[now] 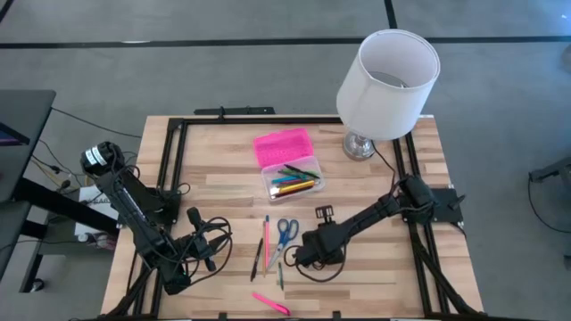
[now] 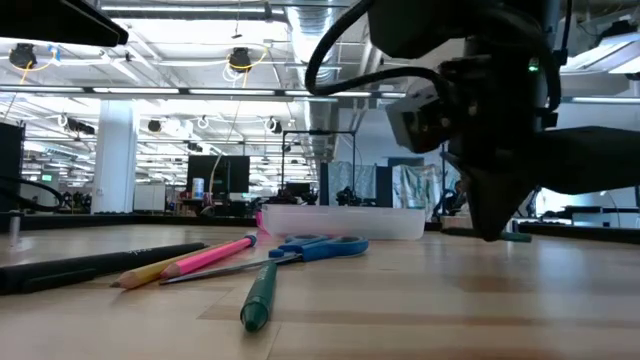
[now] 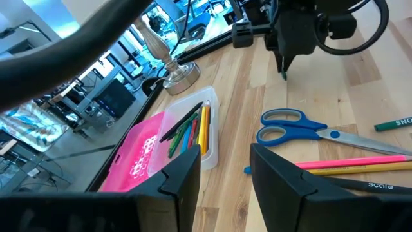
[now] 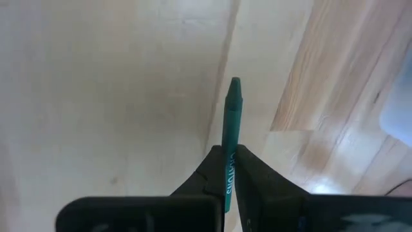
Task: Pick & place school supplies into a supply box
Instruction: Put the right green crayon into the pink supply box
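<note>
The clear supply box (image 1: 294, 181) lies mid-table with its pink lid (image 1: 284, 144) folded open on the far side; several pens lie inside it. Blue-handled scissors (image 1: 285, 232), a pink pencil (image 1: 266, 236), a black pen (image 1: 256, 260), a green pen (image 2: 258, 295) and a pink marker (image 1: 270, 303) lie flat on the wood near the near edge. My right gripper (image 1: 308, 251) hovers just right of the scissors, shut on another green pen (image 4: 233, 109). My left gripper (image 3: 222, 174) is open, left of the pens, touching nothing. My right gripper pinches the green pen's printed barrel (image 4: 228, 171) between its two fingers. The fingers point down at the table and the pen lies across them. Its pointed end (image 4: 235, 84) sticks out to one side of the fingertips, close over the wood; whether it touches, I cannot tell.
A white lampshade (image 1: 388, 71) on a chrome base (image 1: 359, 144) stands at the far right, just beyond the box. A black frame (image 1: 174, 152) runs along the table's edges, with cables by both arms. Bare wood (image 1: 375, 285) lies near the right near corner.
</note>
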Motion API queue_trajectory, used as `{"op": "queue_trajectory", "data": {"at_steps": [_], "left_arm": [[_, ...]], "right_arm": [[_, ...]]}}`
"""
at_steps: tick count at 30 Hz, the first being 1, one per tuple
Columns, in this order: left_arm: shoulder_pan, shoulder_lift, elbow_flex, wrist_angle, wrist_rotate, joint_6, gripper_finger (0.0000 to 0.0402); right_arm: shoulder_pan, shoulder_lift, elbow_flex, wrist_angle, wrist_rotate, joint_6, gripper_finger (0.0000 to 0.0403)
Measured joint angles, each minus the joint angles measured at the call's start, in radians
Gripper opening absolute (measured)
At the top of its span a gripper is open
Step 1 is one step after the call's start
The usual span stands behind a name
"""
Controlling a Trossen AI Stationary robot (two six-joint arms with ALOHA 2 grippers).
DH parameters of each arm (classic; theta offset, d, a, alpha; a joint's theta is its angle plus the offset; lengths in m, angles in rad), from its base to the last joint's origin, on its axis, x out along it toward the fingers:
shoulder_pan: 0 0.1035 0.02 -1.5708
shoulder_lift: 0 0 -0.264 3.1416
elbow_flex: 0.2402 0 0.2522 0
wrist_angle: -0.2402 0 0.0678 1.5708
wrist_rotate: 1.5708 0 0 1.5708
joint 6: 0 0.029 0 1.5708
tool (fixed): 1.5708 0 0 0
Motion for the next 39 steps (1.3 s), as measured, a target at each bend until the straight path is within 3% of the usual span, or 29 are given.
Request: {"op": "queue_trajectory", "data": {"at_steps": [4,9,15,21,28,34,39], "left_arm": [[0.000,0.000,0.000,0.000,0.000,0.000,0.0130],[0.000,0.000,0.000,0.000,0.000,0.000,0.0130],[0.000,0.000,0.000,0.000,-0.002,0.011,0.0130],[0.000,0.000,0.000,0.000,-0.002,0.011,0.0130],[0.000,0.000,0.000,-0.001,0.016,0.011,0.0130],[0.000,0.000,0.000,-0.001,0.023,0.011,0.0130],[0.000,0.000,0.000,-0.001,0.023,0.011,0.0130]], "right_arm": [[0.005,-0.001,0.023,-0.044,0.058,0.001,0.0001],[-0.007,-0.002,0.072,-0.103,0.205,-0.004,0.0001],[-0.100,-0.004,0.135,-0.072,0.374,-0.082,0.0004],[-0.244,-0.004,0.152,0.066,0.368,-0.235,0.0006],[-0.363,-0.005,0.152,0.193,0.242,-0.394,0.0006],[-0.409,-0.005,0.152,0.202,0.206,-0.409,0.0010],[-0.438,-0.005,0.152,0.225,0.150,-0.391,0.0048]]}}
